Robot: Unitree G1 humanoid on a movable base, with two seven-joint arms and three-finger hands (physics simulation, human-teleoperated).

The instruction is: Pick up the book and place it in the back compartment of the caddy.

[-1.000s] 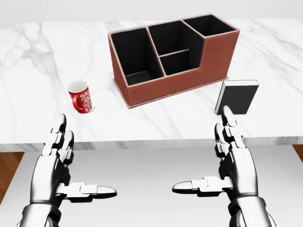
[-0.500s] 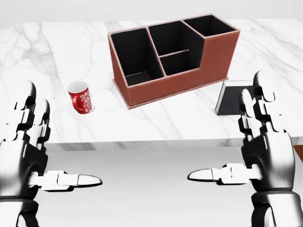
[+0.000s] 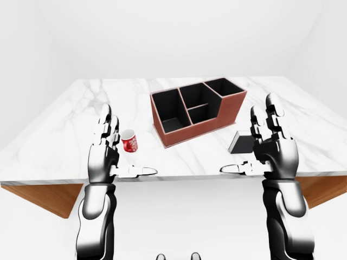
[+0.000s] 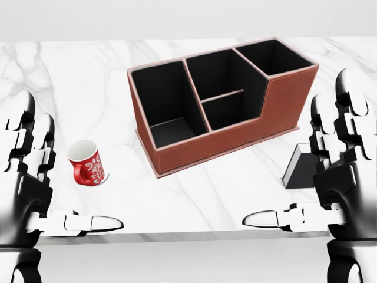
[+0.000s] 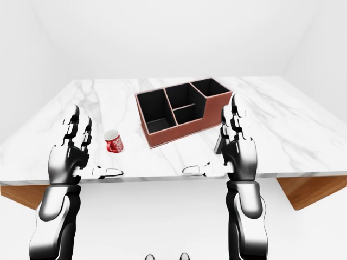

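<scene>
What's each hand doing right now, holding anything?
Left hand: open, empty.
Right hand: open, empty; book not grasped.

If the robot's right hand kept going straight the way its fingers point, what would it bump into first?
Probably the book. The right hand is open, its fingers pointing up the head view across the table, and the book stands just past them, partly hidden. Depth is unclear, so the hand might slip past on the book's right.

A dark book point(image 4: 300, 170) stands upright near the right end of the white marble surface point(image 4: 194, 194), partly hidden. Just beside it, to its upper left in the head view, sits a brown caddy point(image 4: 277, 103) with four black-lined compartments, set at an angle.
</scene>
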